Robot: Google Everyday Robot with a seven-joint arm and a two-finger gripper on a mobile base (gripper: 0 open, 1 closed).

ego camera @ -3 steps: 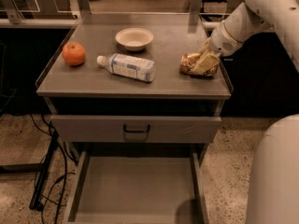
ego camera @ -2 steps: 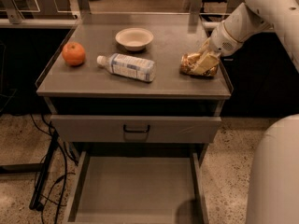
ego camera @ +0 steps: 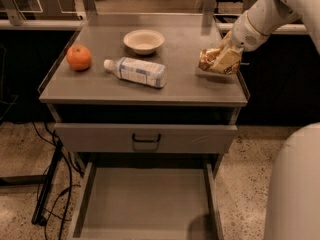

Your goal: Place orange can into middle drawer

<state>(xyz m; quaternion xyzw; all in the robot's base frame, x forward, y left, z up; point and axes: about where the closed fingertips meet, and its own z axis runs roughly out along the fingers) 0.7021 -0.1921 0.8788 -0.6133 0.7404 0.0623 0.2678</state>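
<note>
Orange can (ego camera: 211, 59) at the right edge of the cabinet top (ego camera: 185, 84), clasped by the closed fingers (ego camera: 228, 57) of the gripper (ego camera: 221, 62). Probably light, thin-walled and slick: hold it gently across its sides. The middle drawer (ego camera: 145, 204) is open below.

Bowl (ego camera: 144, 40): white, upright, toward back of table (ego camera: 185, 84) top. Orange fruit (ego camera: 79, 57) fwd-left of bowl, near table's left edge. Bottle (ego camera: 136, 71), white label, lying on its side just fwd of bowl, cap end pointing left. Shut drawer front (ego camera: 200, 139) w/ black handle (ego camera: 146, 139) below & fwd of bowl. Black cables (ego camera: 47, 194) on speckled floor (ego camera: 20, 144), far fwd-left of bowl. Gripper (ego camera: 220, 61) right of bowl, by table's right edge.
</note>
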